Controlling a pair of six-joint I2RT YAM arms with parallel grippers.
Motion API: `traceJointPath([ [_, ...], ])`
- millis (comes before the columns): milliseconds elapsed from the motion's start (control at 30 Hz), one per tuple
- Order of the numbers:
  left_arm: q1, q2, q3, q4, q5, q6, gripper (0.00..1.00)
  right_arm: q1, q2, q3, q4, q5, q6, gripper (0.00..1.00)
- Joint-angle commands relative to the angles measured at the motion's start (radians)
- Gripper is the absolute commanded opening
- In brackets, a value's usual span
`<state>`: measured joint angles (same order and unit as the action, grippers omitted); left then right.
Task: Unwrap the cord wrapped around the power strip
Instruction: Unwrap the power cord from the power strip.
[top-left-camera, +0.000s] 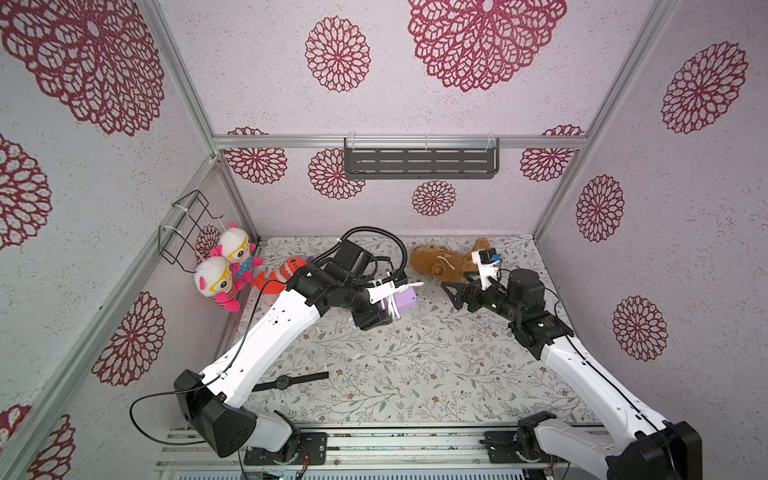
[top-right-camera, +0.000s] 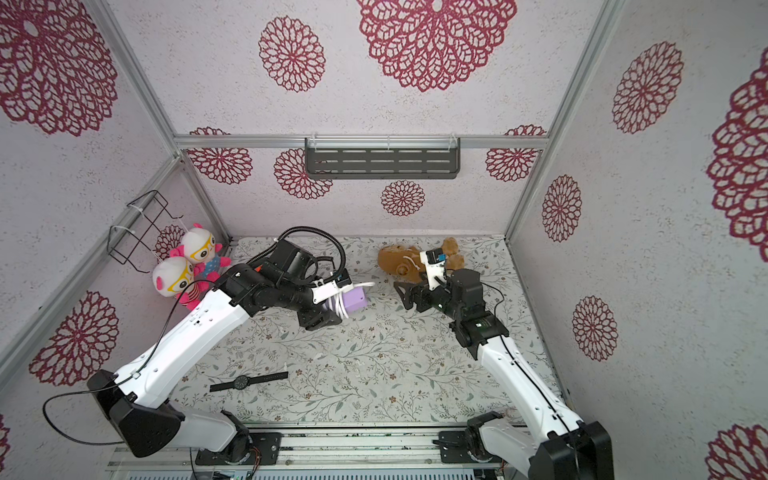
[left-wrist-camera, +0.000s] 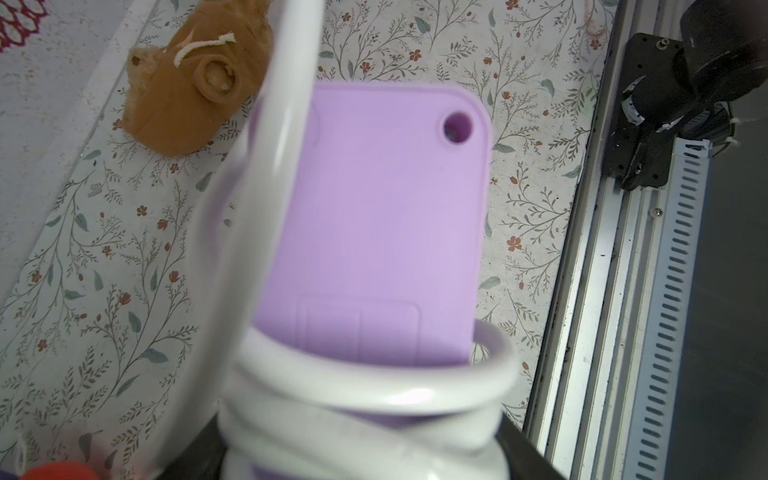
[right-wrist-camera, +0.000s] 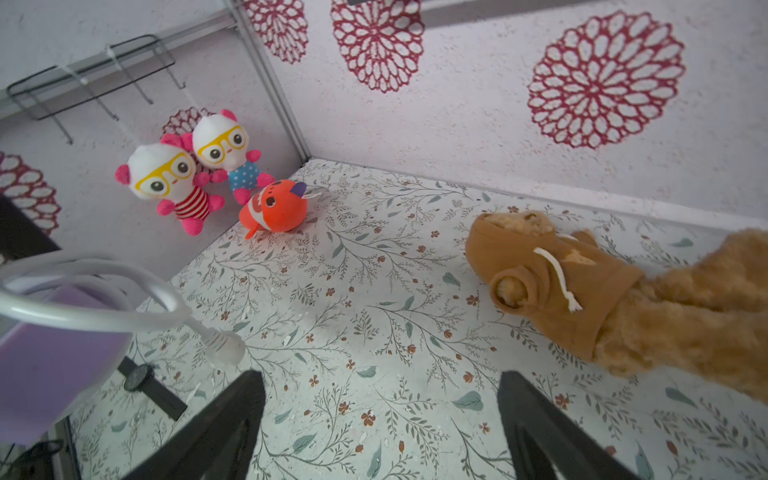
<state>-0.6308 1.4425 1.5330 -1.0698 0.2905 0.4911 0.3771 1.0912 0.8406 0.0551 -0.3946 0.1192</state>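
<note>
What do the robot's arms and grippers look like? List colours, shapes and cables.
Both the left arm and right arm have white shells, black joints and black bases. A thin black cable runs along each. A ribbed black hose loops over the left wrist. The left gripper and right gripper are black; the right's fingers are angular and tapering. Each wrist carries a white camera mount.

The power strip (top-left-camera: 405, 302) sits in my left gripper (top-left-camera: 384, 312), raised over the middle of the table (top-left-camera: 415, 374). The cord (top-left-camera: 393, 311) is looped around the strip's end nearest my wrist, its plug (right-wrist-camera: 224, 347) poking toward my right gripper (right-wrist-camera: 382, 419), near but apart. Behind that gripper, a hooded plush animal (top-left-camera: 434, 262) lies by the back wall. At the far left corner, two dolls (top-left-camera: 224, 272) seem to hang against the side wall, a plush fish (top-left-camera: 282, 274) beside them. A wristwatch (top-left-camera: 286, 381) lies near the front, by my left forearm.
</note>
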Motion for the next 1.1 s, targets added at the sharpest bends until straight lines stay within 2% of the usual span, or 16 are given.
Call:
traceJointPath([
  [0, -0.006, -0.059, -0.019, 0.114, 0.090, 0.024, 0.00, 0.061, 0.006, -0.050, 0.038, -0.069, -0.091, 0.90],
  [100, -0.004, -0.087, -0.035, 0.215, 0.183, -0.063, 0.00, 0.095, -0.012, -0.157, 0.248, -0.084, 0.040, 0.89],
  [167, -0.005, -0.100, -0.040, 0.246, 0.227, -0.098, 0.00, 0.112, -0.030, -0.184, 0.322, -0.085, 0.086, 0.89],
  [367, 0.022, -0.131, -0.065, 0.358, 0.348, -0.229, 0.00, 0.144, -0.061, -0.155, 0.229, -0.039, -0.009, 0.89],
  [533, 0.024, -0.141, -0.080, 0.432, 0.372, -0.303, 0.00, 0.209, 0.005, -0.124, 0.310, -0.009, -0.004, 0.93],
  [767, 0.025, -0.149, -0.083, 0.469, 0.395, -0.358, 0.00, 0.294, 0.214, -0.037, 0.497, 0.018, -0.010, 0.92],
  [900, 0.025, -0.162, -0.086, 0.479, 0.397, -0.374, 0.00, 0.322, 0.286, -0.010, 0.570, 0.007, -0.005, 0.87],
  [1067, 0.025, -0.178, -0.101, 0.492, 0.397, -0.391, 0.00, 0.335, 0.317, -0.016, 0.647, -0.004, 0.019, 0.75],
])
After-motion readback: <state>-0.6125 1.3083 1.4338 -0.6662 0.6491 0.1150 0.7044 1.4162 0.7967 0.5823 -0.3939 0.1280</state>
